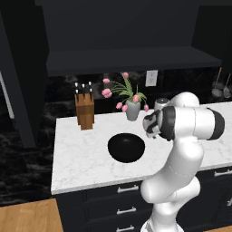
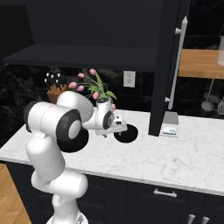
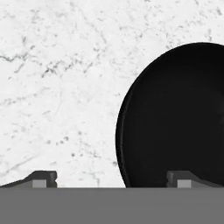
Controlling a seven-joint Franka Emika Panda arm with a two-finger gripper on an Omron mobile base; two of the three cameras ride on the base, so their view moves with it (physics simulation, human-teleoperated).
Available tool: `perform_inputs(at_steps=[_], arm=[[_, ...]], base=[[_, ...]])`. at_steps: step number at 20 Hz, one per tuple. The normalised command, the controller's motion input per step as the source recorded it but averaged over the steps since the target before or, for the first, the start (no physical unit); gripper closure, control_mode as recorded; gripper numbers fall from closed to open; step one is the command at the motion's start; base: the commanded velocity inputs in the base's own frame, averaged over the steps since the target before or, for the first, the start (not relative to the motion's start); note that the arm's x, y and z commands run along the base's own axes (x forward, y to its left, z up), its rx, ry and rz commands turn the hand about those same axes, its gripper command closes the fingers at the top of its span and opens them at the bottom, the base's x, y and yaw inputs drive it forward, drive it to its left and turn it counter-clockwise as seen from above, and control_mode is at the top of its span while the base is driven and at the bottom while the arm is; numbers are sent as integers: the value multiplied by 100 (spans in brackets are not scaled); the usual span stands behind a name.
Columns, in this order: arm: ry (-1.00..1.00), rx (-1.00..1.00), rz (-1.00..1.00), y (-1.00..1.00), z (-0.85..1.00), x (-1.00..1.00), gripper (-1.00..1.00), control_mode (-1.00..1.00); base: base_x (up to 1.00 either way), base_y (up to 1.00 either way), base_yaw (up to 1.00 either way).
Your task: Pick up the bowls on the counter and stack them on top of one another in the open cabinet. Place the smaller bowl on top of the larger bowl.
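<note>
Overhead, tool (image 3: pixel 111 179) spread wide, empty, above marble counter (image 3: pixel 57 87); black bowl (image 3: pixel 175 118) beneath right fingertip (image 3: pixel 183 179).

1. Left base view sat behind-left of the arm, angled down over the white grey-veined marble counter (image 1: pixel 81 163).
2. Right base view mirrored it; both shared the glossy black round bowl (image 1: pixel 126 147).
3. Hand view looked straight down, close, bowl at right.

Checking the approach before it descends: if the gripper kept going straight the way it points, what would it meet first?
Probably the black bowl's rim under one fingertip, while the other meets bare counter; the gripper straddles the bowl's edge, though depth is unclear.
</note>
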Motion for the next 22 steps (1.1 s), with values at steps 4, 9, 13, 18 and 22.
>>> perform_inputs(at_steps=[4,9,13,18,22], arm=[[-2,0,0,-8,-22,16,-100,-100],[0,0,0,0,-20,14,100,-100],[0,0,0,0,-13,31,100,-100],[0,0,1,0,-7,16,100,-100],[-1,3,5,0,32,-30,100,-100]], base=[[0,0,0],[0,0,0],[0,0,0],[0,0,0],[0,0,0]])
